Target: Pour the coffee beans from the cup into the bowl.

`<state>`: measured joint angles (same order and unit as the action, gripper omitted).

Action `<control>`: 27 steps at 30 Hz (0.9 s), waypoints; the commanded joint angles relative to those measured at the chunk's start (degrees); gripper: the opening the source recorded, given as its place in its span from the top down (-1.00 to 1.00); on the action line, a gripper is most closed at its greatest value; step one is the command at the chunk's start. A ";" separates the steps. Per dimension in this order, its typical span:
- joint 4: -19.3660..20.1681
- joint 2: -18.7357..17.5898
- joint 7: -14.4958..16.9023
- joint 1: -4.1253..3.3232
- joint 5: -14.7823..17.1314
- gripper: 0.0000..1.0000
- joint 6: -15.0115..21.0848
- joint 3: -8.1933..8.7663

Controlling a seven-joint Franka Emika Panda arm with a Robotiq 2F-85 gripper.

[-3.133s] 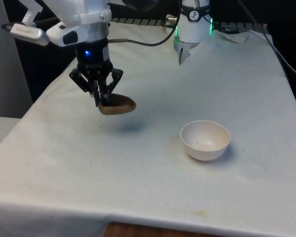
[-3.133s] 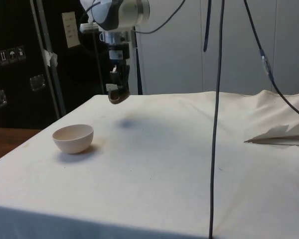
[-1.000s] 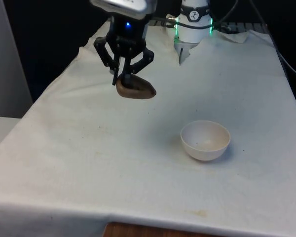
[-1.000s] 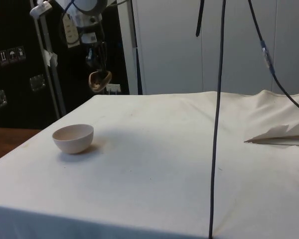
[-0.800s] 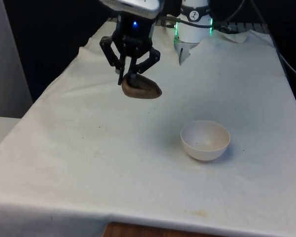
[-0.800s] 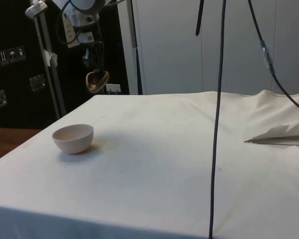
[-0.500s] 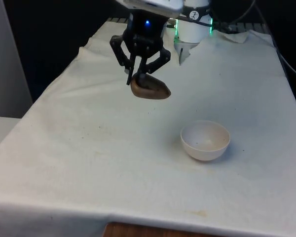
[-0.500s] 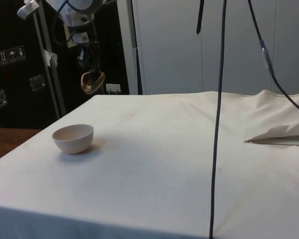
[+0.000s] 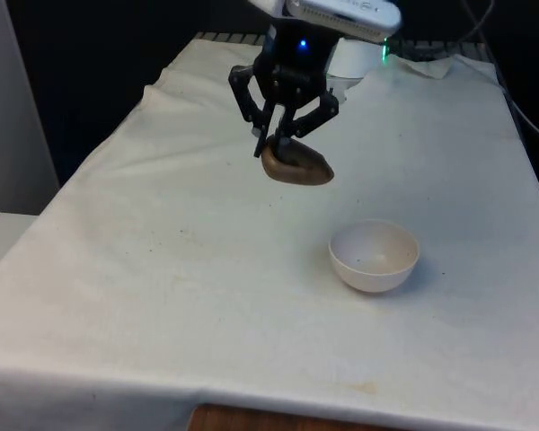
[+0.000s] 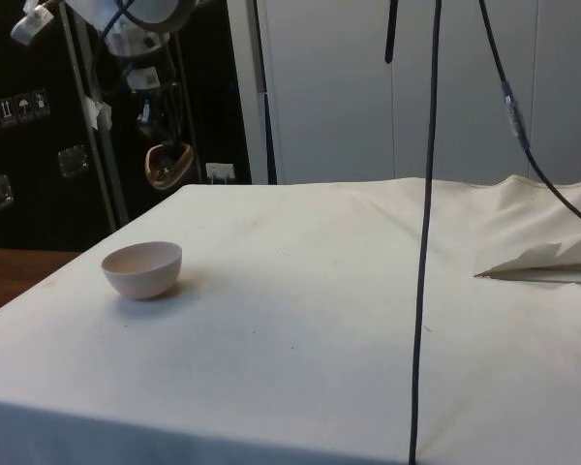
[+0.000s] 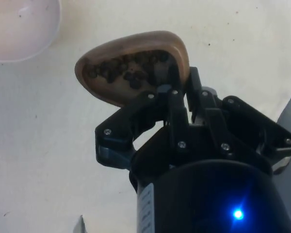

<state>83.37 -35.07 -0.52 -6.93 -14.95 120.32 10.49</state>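
Coffee beans [image 11: 127, 72] sit in the brown cup [image 9: 296, 165], a shallow rounded vessel with a tan rim and a dark heap in its hollow, as the wrist view shows; none seen spilled on the cloth. Gripper [image 9: 279, 144] is clamped on the cup's rim at one end, so the cup hangs below the fingers, raised well above the table [image 9: 162, 269]. In the front view the cup's long axis runs roughly from 10 to 4 o'clock, free end toward 4. Bowl [image 9: 375, 256] stands on the cloth, white, upright, apparently empty; from the cup it lies at about 4 to 5 o'clock in the front view, near but not beneath it. Side view agrees: cup [image 10: 168, 165] is high and slightly toward 1 o'clock of the bowl [image 10: 142, 268], with clear air between. Judgement: carrying stage, pour not yet begun. Coming move turns on closing the sideways offset so the cup's free end is over the bowl's mouth before tipping. Risk: held by the rim alone, the cup may pivot; beans could scatter if tipped from this height.
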 commanded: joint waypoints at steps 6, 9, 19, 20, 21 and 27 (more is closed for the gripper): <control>-0.34 -0.40 -1.49 -0.34 -0.74 1.00 -0.29 -1.09; -0.34 -0.46 -2.29 -0.34 -1.49 1.00 -0.34 -1.66; -0.17 -0.57 -5.90 -0.06 -5.73 1.00 0.00 -4.13; -0.86 -1.09 -6.36 -0.40 -6.25 1.00 -0.46 -3.95; -0.92 -1.20 -6.82 -0.46 -6.82 1.00 -0.46 -4.07; -1.26 -1.72 -9.85 -0.57 -11.12 1.00 -0.57 -4.87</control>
<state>82.51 -36.55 -9.91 -7.05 -25.50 120.32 5.27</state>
